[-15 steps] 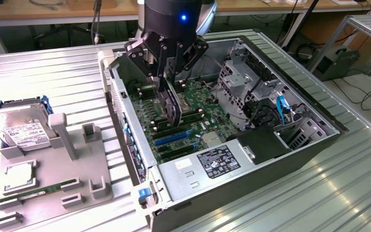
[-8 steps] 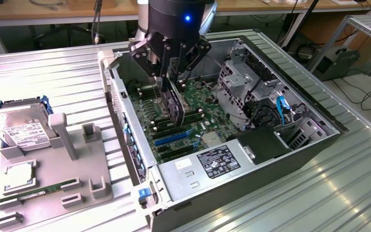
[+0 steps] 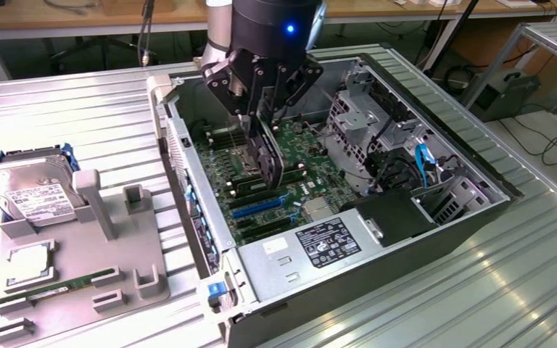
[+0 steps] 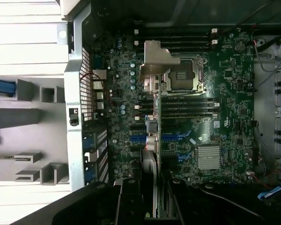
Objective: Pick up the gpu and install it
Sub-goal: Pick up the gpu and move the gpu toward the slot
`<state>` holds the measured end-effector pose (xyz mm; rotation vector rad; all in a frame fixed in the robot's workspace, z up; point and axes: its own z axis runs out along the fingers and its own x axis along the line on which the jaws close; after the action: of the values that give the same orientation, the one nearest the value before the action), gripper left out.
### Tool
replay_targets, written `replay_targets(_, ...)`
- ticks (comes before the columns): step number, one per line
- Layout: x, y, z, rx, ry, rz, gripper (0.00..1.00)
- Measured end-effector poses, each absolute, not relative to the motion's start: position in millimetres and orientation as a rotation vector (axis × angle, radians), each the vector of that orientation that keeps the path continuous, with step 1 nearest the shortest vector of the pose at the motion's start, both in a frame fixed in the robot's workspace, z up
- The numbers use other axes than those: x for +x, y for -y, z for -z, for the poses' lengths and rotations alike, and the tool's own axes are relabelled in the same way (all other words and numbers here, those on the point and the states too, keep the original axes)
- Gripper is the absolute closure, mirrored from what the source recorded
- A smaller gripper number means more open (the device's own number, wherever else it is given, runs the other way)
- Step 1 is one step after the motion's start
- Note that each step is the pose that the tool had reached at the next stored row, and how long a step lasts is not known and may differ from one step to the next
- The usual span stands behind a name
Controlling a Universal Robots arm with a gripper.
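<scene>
Inside the open computer case (image 3: 480, 206), the gpu (image 3: 267, 156) hangs on edge above the motherboard (image 3: 303, 174), the claw (image 3: 259, 122) clenched on its upper edge. In the wrist view its silver bracket (image 4: 157, 62) points up the frame, not toward the case's perforated rear wall (image 4: 86, 79), and the card runs edge-on across the board, over the blue slots (image 4: 173, 137).

My reading is that the pick-up is done and the install step is in hand: the card is over the board but not yet seated. Seating it calls for the lower edge to sit square over one slot, the bracket flush with the rear wall, and a straight downward press.

Room is tight. The drive cage (image 3: 356, 119) stands on the exterior view's right of the card, the rear wall on its left, and the power supply (image 3: 322, 243) is nearer the camera. Above the case the way is open. On the tabletop (image 3: 66, 98), a hard drive (image 3: 32, 192) and a memory stick (image 3: 58, 286) rest in a grey holder (image 3: 114, 254), well apart.
</scene>
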<state>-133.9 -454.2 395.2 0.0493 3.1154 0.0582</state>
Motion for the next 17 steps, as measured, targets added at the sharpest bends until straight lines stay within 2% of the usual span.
replay_targets(17,-102,454,-391,0.049,-3.115,-0.058,0.74)
